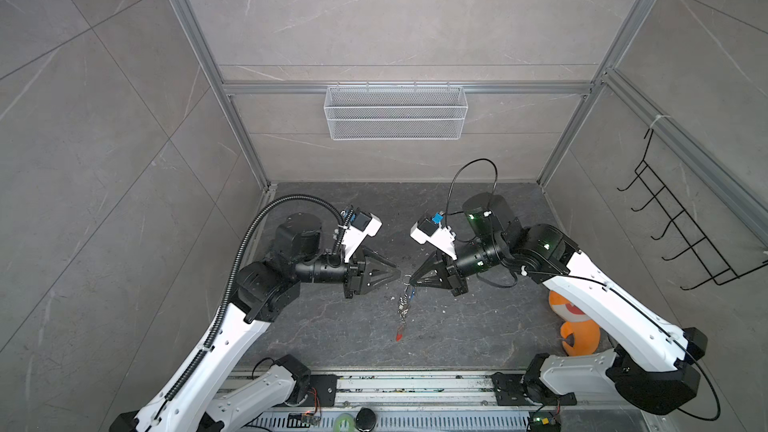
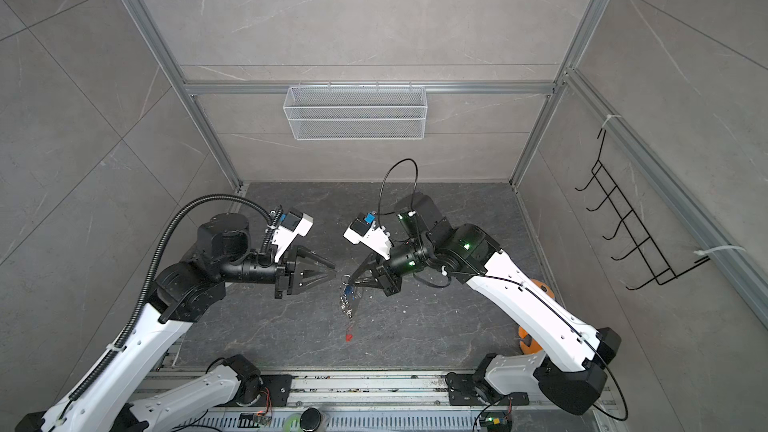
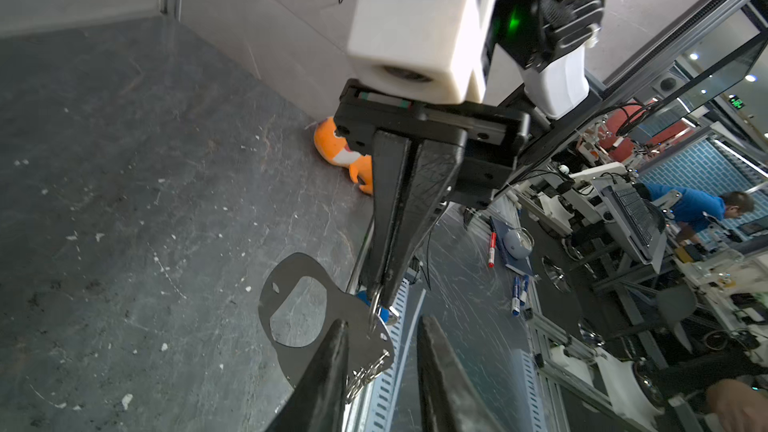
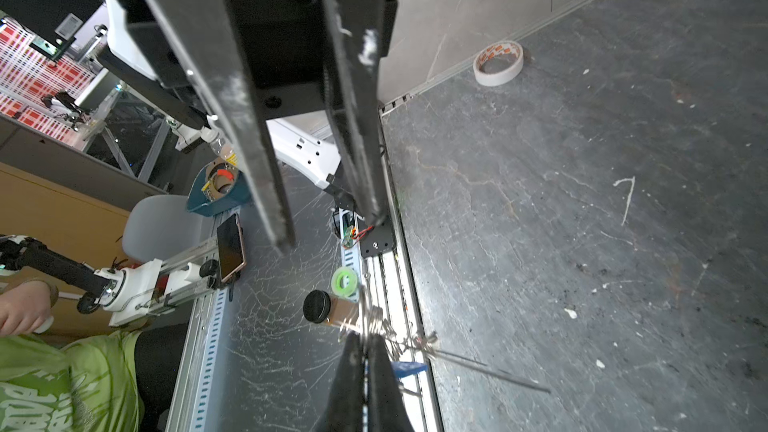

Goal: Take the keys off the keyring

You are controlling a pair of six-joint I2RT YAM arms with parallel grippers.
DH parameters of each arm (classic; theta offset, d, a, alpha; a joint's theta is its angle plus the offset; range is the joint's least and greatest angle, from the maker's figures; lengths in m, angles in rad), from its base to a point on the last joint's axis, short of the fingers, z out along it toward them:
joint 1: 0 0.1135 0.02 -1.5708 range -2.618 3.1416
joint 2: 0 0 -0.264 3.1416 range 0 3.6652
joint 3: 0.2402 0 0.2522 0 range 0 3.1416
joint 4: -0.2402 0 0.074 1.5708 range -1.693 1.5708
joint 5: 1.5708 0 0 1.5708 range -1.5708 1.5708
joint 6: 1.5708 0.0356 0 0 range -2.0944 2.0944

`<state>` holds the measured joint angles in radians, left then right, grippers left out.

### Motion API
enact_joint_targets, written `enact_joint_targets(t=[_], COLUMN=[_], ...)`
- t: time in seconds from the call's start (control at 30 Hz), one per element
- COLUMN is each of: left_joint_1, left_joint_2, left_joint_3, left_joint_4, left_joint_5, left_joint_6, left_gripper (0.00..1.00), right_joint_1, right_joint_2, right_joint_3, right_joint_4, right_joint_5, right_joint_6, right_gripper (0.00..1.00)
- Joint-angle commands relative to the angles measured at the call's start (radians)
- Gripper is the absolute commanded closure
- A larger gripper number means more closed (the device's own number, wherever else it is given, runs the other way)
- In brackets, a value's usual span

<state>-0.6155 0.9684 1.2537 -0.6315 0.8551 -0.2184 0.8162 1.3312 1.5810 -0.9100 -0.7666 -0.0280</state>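
The keyring (image 1: 403, 305) hangs as a short chain of silver rings above the dark floor, between my two grippers. My right gripper (image 1: 409, 282) is shut on its top ring (image 4: 374, 317). Just below the right gripper's tips sits a blue key (image 1: 411, 293), and a red key (image 1: 399, 334) dangles at the chain's lowest end. The flat grey tag (image 3: 299, 305) hangs beside the rings, partly behind one finger (image 3: 328, 371) of my left gripper (image 3: 382, 342). That gripper is open, level with the ring, and nothing lies between its fingers. In the right wrist view the tag (image 4: 490, 367) shows edge-on.
An orange toy (image 1: 575, 326) lies by the right wall under the right arm. A white tape roll (image 4: 498, 63) sits at the base of a wall. A wire basket (image 1: 395, 112) hangs on the back wall and a black hook rack (image 1: 681, 218) on the right wall.
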Motion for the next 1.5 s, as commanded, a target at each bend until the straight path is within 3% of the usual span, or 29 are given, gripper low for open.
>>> enact_joint_targets(t=[0.0,0.37,0.63,0.93,1.03,1.23,1.37,1.47], left_joint_1=[0.0,0.0,-0.002,-0.002,-0.004,-0.006,-0.005,-0.005], left_joint_2=[0.009,0.039,0.052,0.055,0.055,-0.003,-0.029,-0.019], left_joint_3=[0.05,0.045,0.044,0.047,0.046,0.003,-0.009,0.004], left_joint_4=[-0.058,-0.049,-0.08,-0.078,-0.07,0.054,0.113,0.097], left_joint_5=[0.073,0.165,0.161,0.147,0.147,0.083,0.094,0.107], left_joint_6=[0.038,0.015,0.024,0.035,0.032,-0.037,-0.062,-0.058], left_gripper=[0.68,0.71,0.72,0.88,1.0,1.0,1.0,1.0], right_joint_1=[0.022,0.06,0.063,0.075,0.075,0.081,0.083,0.082], right_joint_2=[0.013,0.051,0.069,0.074,0.071,0.053,0.02,0.007], right_joint_3=[0.052,0.11,0.141,0.154,0.152,0.115,0.058,0.037], right_joint_4=[-0.076,-0.087,-0.08,-0.08,-0.069,-0.012,0.073,0.098], right_joint_5=[0.008,0.072,0.075,0.088,0.093,0.093,0.098,0.1], right_joint_6=[-0.05,-0.062,-0.061,-0.057,-0.051,-0.035,-0.014,-0.008], right_gripper=[1.0,1.0,1.0,1.0,1.0,1.0,0.83,0.77])
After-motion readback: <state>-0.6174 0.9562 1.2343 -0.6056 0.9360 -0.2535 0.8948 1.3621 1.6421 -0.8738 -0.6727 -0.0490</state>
